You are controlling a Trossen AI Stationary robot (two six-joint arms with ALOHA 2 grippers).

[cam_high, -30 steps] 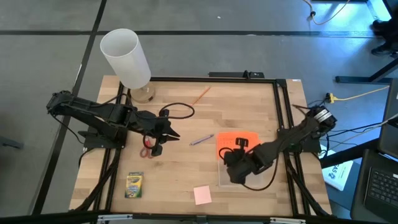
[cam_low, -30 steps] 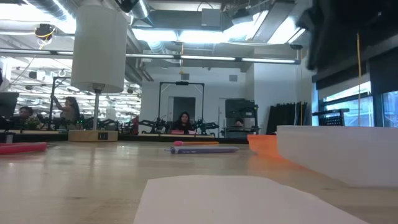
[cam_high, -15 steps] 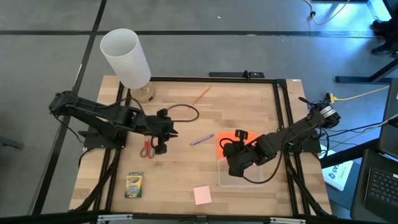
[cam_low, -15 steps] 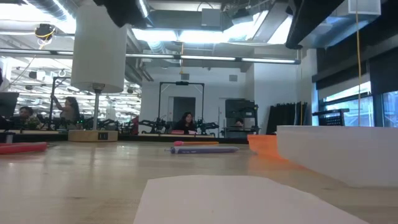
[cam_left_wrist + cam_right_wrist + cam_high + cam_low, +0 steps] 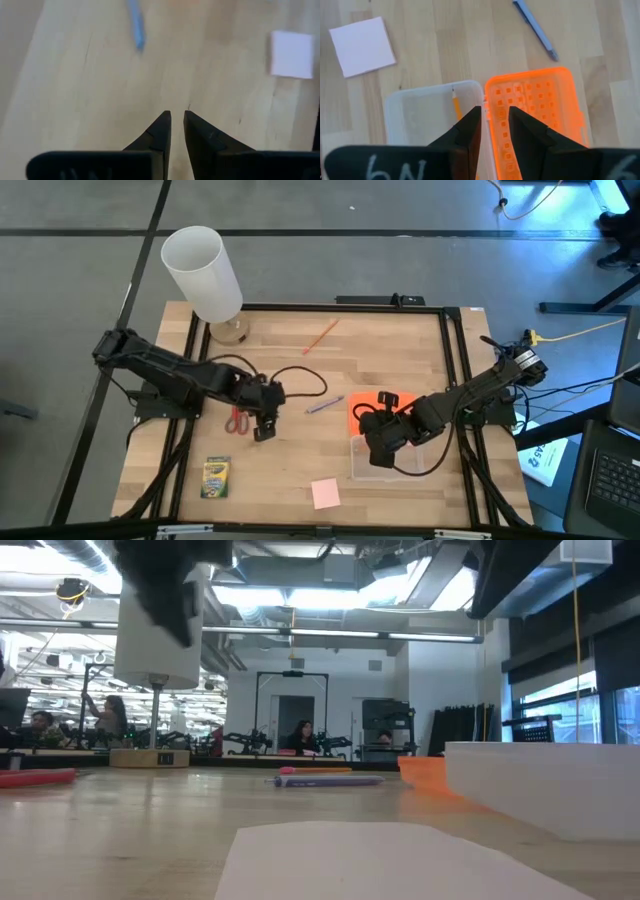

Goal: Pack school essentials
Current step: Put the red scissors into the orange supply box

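From overhead, my left gripper (image 5: 263, 430) hung over bare wood just beside the red-handled scissors (image 5: 236, 420), which lay flat on the table (image 5: 300, 470). Its wrist camera showed the fingers (image 5: 159, 131) drawn in to a thin slit with nothing between them, the blue-grey pen (image 5: 135, 25) and the pink sticky-note pad (image 5: 292, 54) lying further out on the boards.

My right gripper (image 5: 375, 452) sat above the clear plastic box (image 5: 410, 465), near where it joins its opened orange lid (image 5: 362, 408). The fingers (image 5: 467, 131) stood a little apart, empty, straddling the seam between box (image 5: 420, 112) and lid (image 5: 535, 102). I could make out a pencil (image 5: 456, 106) in the box, though only part of it showed past the finger.

The crayon box (image 5: 216, 477) lay near the table's front left edge, the pad (image 5: 325, 493) at the front middle, the pen (image 5: 324, 405) between the two grippers, and another thin pencil (image 5: 321, 334) near the back by the tall white cylinder (image 5: 203, 275).
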